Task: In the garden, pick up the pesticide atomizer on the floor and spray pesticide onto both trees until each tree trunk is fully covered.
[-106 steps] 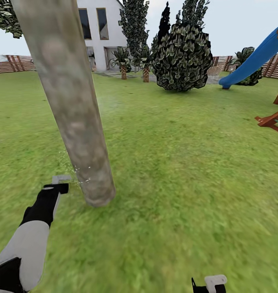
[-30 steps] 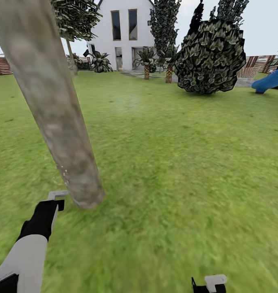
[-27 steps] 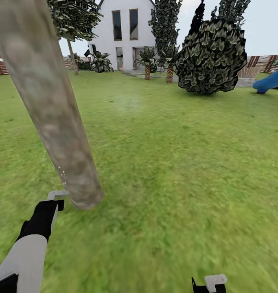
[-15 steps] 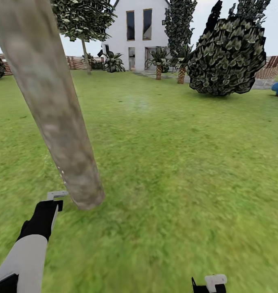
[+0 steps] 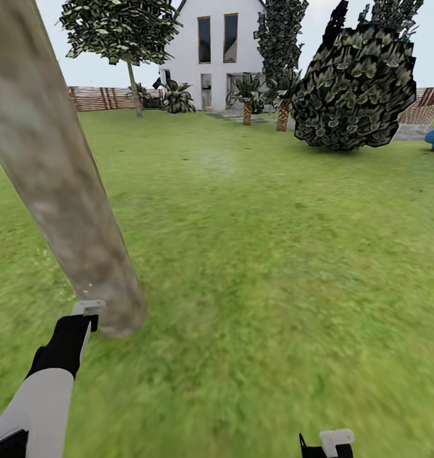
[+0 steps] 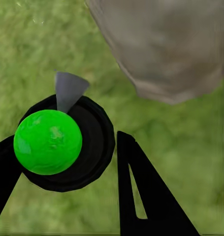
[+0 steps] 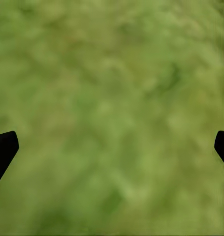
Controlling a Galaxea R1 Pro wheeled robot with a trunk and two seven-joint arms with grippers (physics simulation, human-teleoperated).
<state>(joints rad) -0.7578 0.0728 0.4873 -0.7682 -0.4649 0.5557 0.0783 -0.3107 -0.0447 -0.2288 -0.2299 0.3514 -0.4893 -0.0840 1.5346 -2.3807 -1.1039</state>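
The left arm reached forward and low, its gripper point(image 6: 67, 162) clamped on the pesticide atomizer point(image 6: 57, 142), a black-rimmed green-topped bottle whose grey nozzle point(image 5: 88, 306) sat just beside the base of the thick, mottled tree trunk point(image 5: 64, 191). The right gripper point(image 7: 112, 147) hung spread wide over blurry grass point(image 5: 274, 254).

The head camera looks forward and down across the lawn point(image 5: 274, 254), close beside a tree trunk point(image 5: 70, 210). The left wrist camera faces down, close to that same trunk's base. The right wrist camera looks straight down at grass
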